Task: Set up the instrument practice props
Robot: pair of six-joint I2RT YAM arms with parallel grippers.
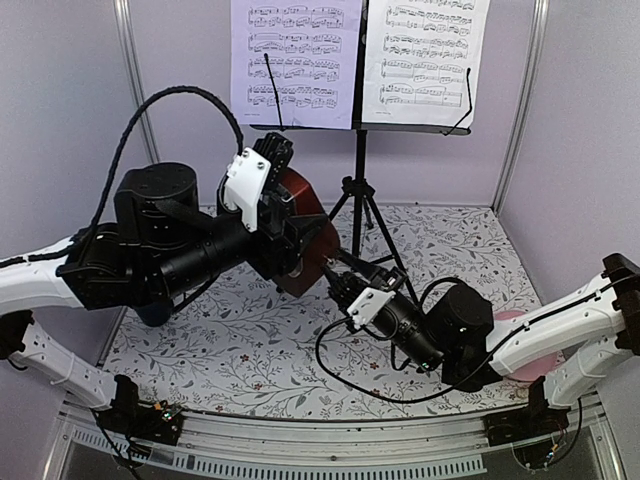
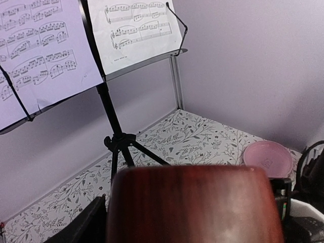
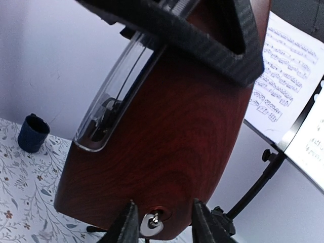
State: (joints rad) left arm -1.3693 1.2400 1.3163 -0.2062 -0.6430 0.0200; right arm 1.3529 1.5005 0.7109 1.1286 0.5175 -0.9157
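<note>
Pale lilac walls close in a worktop (image 1: 230, 340) covered with a grey leaf-and-flower print. At the middle of the top view, the dark-red wooden metronome (image 1: 318, 250) is held off the worktop and tilted. The left gripper (image 1: 280, 205) is clamped on it, and the right wrist view shows its black fingers (image 3: 202, 35) lying across the metronome's upper part. In that view the clear front cover shows along the metronome's left side. A small silver winding key (image 3: 152, 223) juts from the wood near the lower edge of the picture. The right gripper (image 1: 338, 280) reaches up to that spot from the lower right, its fingers (image 3: 129, 223) standing on either side of the key, with a gap to each, so it grips nothing. Behind the metronome, at the top centre, the black tripod music stand (image 1: 360, 150) stands upright at the back wall. The left sheet (image 1: 295, 60) and the right sheet (image 1: 425, 50) of printed music rest side by side on its desk. A pink plate (image 2: 268, 158) lies on the worktop at the right, near the right arm. A dark blue mug (image 3: 33, 132) stands at the left.
</note>
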